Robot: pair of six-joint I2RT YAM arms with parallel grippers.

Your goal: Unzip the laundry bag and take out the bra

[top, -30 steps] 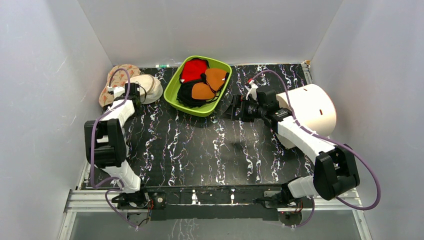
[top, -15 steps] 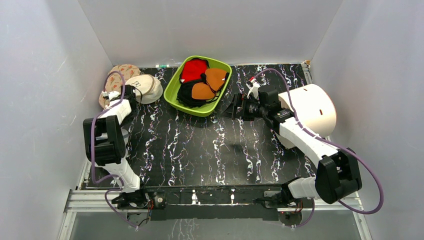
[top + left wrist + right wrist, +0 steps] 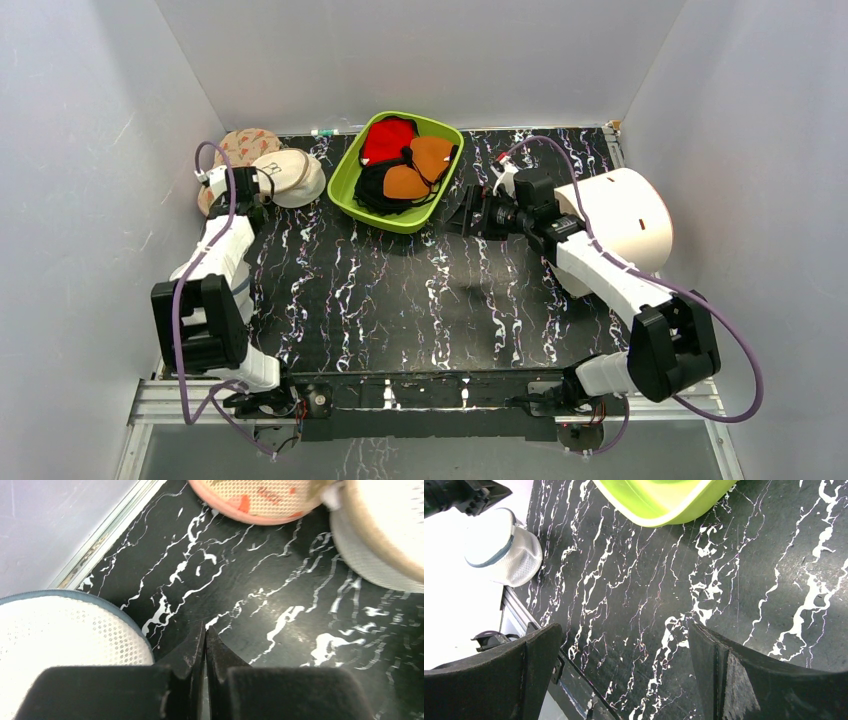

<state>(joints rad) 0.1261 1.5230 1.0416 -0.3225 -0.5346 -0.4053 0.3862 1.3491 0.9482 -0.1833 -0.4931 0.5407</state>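
The wrist views show the small white mesh laundry bag [image 3: 65, 635], just beside the left pincer [image 3: 205, 630], which is squeezed closed and holds nothing.

Enclosure: a table [image 3: 400, 300] is topped in black with white marble-like veining. It is enclosed on three sides by plain pale grey walls [image 3: 420, 55]. The near edge is bounded by a metal rail [image 3: 150, 402]. Even, diffuse lighting is noted.

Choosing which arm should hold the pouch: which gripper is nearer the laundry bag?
Left. The left gripper is shut right beside the laundry bag; the right gripper is open, far across the table by the green tray.
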